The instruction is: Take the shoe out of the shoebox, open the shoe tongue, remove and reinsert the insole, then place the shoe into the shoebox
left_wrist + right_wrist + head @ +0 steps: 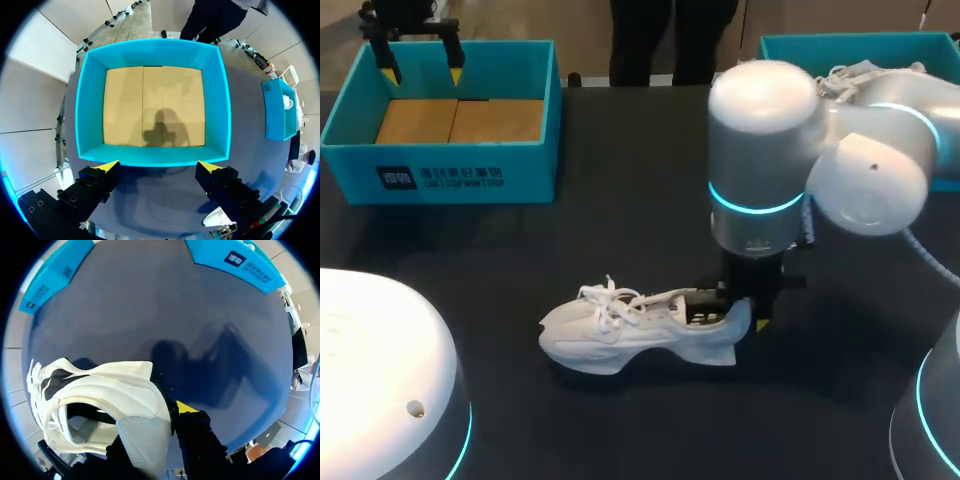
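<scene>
My right pincer [738,312] pinches the heel of the white lace-up sneaker [640,330], one finger inside the collar and one yellow-tipped finger [186,407] outside it. The sneaker hangs sole down above the middle of the dark table [620,230], toe pointing toward my left side. Bare tabletop lies below it, well apart from both boxes. My left pincer [159,167] hangs spread wide and holding nothing, over the near wall of the turquoise open shoebox with a tan floor [152,155] at the far left corner. A second turquoise box [860,50] sits at the far right edge, partly behind my right arm [820,150].
</scene>
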